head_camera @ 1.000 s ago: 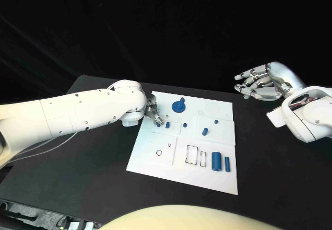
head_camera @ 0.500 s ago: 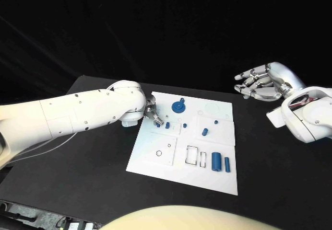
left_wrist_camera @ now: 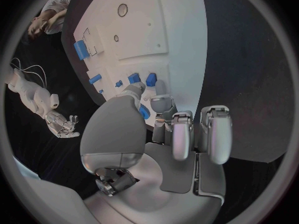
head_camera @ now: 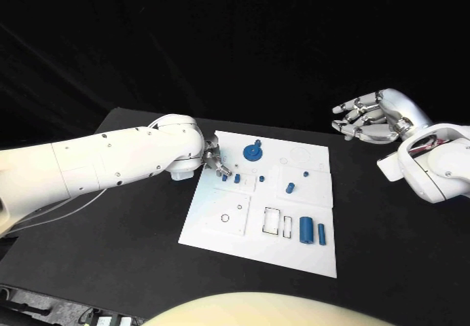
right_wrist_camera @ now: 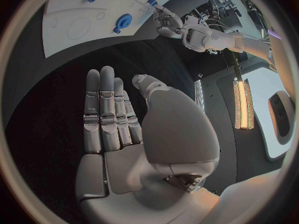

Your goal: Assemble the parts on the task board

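Task board (head_camera: 257,224) lies mid-table (head_camera: 117,258). Left hand (head_camera: 214,163) sits at the board's left edge, fingertips (left_wrist_camera: 133,90) down among small blue pegs (head_camera: 237,178); whether it grips one, cannot tell. Blue round part (head_camera: 252,152) stands just beyond that hand. Right hand (head_camera: 374,117) hovers well off the board's right side, fingers partly curled, empty.

Work surface (head_camera: 117,258): black, matte, with its far edge running from 10 o'clock toward 3 o'clock. Background beyond the far edge: dark and featureless. A long lit light strip (right_wrist_camera: 241,104) glows in the room.
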